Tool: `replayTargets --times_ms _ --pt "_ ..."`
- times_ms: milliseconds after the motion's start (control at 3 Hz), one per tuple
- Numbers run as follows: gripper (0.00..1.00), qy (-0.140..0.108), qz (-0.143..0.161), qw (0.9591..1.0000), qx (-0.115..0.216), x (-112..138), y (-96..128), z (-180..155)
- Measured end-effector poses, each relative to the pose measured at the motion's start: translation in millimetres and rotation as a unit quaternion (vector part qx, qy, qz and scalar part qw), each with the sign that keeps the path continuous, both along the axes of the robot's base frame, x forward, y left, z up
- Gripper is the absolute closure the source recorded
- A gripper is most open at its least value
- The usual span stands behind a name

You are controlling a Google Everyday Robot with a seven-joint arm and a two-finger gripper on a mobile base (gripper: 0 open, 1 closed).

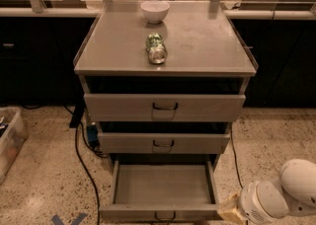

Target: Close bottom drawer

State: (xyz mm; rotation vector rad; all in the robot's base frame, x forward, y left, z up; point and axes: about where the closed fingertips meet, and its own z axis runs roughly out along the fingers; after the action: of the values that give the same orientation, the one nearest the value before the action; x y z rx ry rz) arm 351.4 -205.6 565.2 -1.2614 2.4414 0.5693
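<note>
**Bottom drawer [163,184] pulled out, gripper at its front right corner**

The gripper [231,210] sits low at the right, below and forward of the worktop's front right corner. Only a tan tip shows, sticking out leftward from the white rounded arm [289,192]. How far the gripper is open cannot be told, and nothing can be seen in its hold. The tip is just beside the front right corner of the bottom drawer. Whether it touches the drawer front cannot be made out.

The bottom drawer is the lowest of three and stands drawn well out past the worktop's front edge, its shallow grey tray bare. A small dark handle [165,215] sits in the middle of its low front.

Above it, the middle drawer [163,142] projects a little, and the top drawer [164,106] projects slightly, a dark gap showing over each.

On the grey worktop [207,46], a can [157,49] lies on its side near the middle, its end facing the front edge. A white bowl [155,11] stands upright close to the middle of the back edge, apart from the can.

Below the worktop's left edge, a dark cable [81,165] runs across the speckled floor [44,184]. A clear bin [11,137] stands farther left. A blue tape mark [69,218] lies on the floor near the drawer's front left corner.
</note>
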Motion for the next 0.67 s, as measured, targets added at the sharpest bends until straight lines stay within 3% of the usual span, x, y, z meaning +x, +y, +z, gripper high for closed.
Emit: replayTargets --times_ms 333,667 --pt "1.00 -0.011 -0.027 0.9996 -0.002 -3 -3 -43" --pt "1.00 -0.028 -0.055 0.9978 0.022 11 -12 -102"
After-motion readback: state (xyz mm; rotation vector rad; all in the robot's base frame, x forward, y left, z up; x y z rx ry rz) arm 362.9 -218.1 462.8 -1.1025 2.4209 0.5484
